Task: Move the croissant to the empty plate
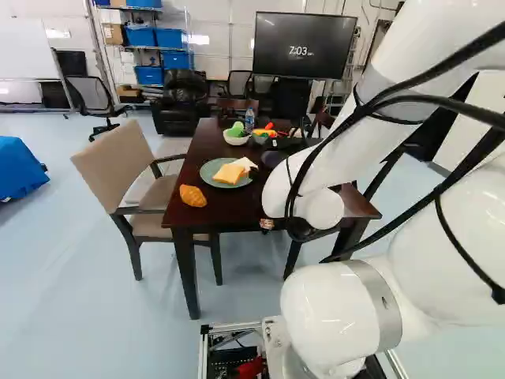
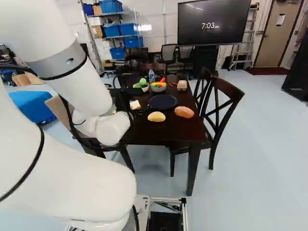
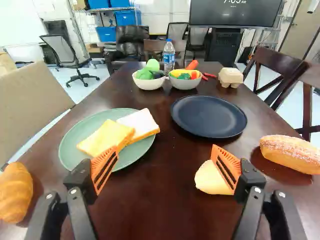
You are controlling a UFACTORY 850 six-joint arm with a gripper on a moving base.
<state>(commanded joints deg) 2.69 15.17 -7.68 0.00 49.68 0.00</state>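
The black gripper [image 1: 298, 230] is mostly hidden by the white wrist in the left base view. In the wrist view the gripper [image 3: 165, 154] stands open, with bare table between its orange pads. A golden croissant [image 1: 192, 196] lies on the table's near left corner. The wrist view shows the croissant [image 3: 15, 192] outside the left finger, apart from it. An empty dark blue plate [image 3: 208, 116] lies ahead of the right finger; the right base view shows the dark plate [image 2: 162, 101] too.
A green plate [image 3: 75, 131] holds two bread slices [image 3: 107, 138]. A pale roll [image 3: 212, 179] lies by the right finger, with a longer loaf [image 3: 290, 154] beyond it. Two bowls [image 3: 184, 83] of toy food, a bottle [image 3: 169, 56] and an egg carton [image 3: 230, 77] stand farther back. Chairs [image 2: 219, 106] flank the table.
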